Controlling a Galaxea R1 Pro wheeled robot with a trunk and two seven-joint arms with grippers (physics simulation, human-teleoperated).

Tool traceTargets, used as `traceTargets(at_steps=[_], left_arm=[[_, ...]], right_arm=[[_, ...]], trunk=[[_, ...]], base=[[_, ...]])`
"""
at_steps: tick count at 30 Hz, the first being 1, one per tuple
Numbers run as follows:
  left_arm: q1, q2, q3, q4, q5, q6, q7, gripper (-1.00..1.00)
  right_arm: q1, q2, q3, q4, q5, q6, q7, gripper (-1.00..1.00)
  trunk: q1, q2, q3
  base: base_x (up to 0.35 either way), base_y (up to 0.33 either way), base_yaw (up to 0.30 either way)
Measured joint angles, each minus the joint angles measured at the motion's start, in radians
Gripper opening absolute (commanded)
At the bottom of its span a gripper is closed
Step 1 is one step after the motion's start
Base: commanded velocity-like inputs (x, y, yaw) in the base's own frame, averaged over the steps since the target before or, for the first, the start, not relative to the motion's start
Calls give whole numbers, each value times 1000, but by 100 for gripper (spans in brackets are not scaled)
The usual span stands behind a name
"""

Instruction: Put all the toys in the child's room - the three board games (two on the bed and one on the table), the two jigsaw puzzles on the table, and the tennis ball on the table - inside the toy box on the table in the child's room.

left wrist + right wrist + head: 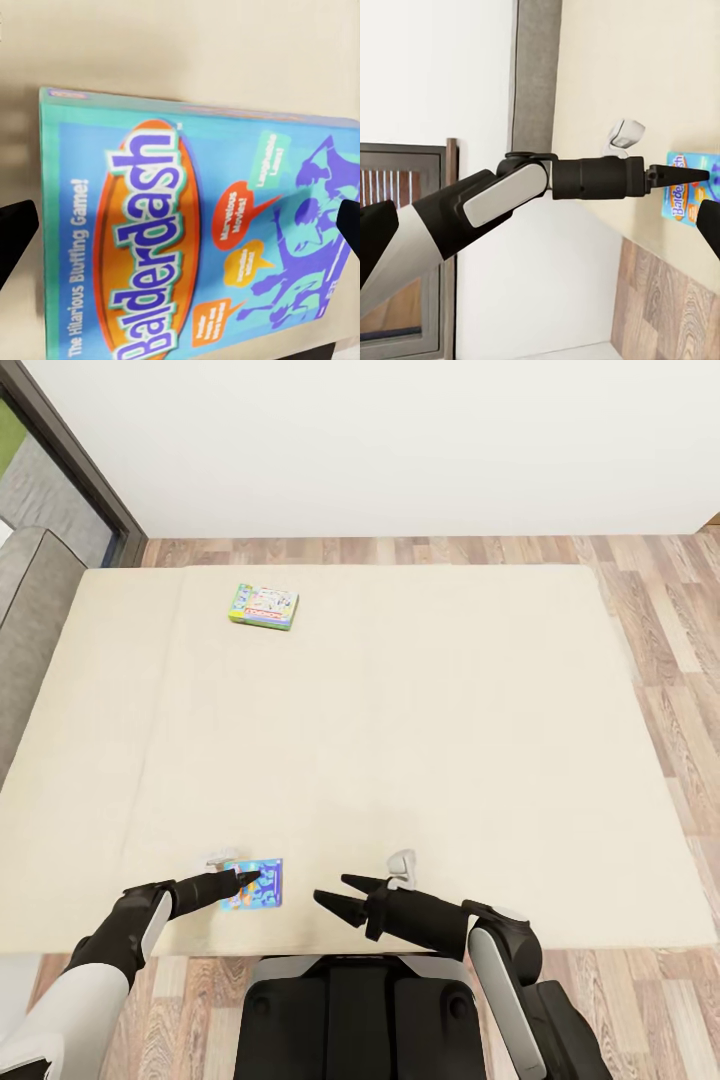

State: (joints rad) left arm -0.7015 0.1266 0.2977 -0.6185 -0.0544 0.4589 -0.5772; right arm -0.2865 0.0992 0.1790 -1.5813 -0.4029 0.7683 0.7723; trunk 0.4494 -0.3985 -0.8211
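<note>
The left gripper (pixel 243 879) reaches in from the lower left of the head view, its dark fingers over the blue board game (pixel 257 884), a flat box lying near the front edge of the bed (pixel 420 740). In the left wrist view the two fingertips (pixel 16 234) show as black shapes at either side edge of the frame, spread wide, with the Balderdash cover of the blue board game (pixel 187 240) spanning the space between them; they straddle the box without visibly pressing on it, so the jaws stand open and hold nothing that I can make out. The right gripper (pixel 338 893) lies just right of the blue box, low in the frame at centre, its two pointed fingers splayed apart over bare mattress and holding nothing. The right wrist view looks across to the left arm (pixel 510 199), stretched out level, with its fingertip over a corner of the blue board game (pixel 684 196) at the right edge of the frame. Farther out, a second board game (pixel 264 606), pale with a green edge and a red strip, lies flat on the mattress in the upper left of the head view, well apart from both grippers. The grey headboard (pixel 30 630) runs along the left side, and wood-plank floor (pixel 660 650) borders the bed on the right and at the top.
</note>
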Motion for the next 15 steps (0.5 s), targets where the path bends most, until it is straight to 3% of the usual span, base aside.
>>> traceTargets(at_steps=[15], left_arm=[[0,-1,1,1,0,2,0,100]], right_arm=[[0,-3,-2,-1,-3,-1,2,100]], trunk=[[0,0,0]], base=[[0,-269,0]])
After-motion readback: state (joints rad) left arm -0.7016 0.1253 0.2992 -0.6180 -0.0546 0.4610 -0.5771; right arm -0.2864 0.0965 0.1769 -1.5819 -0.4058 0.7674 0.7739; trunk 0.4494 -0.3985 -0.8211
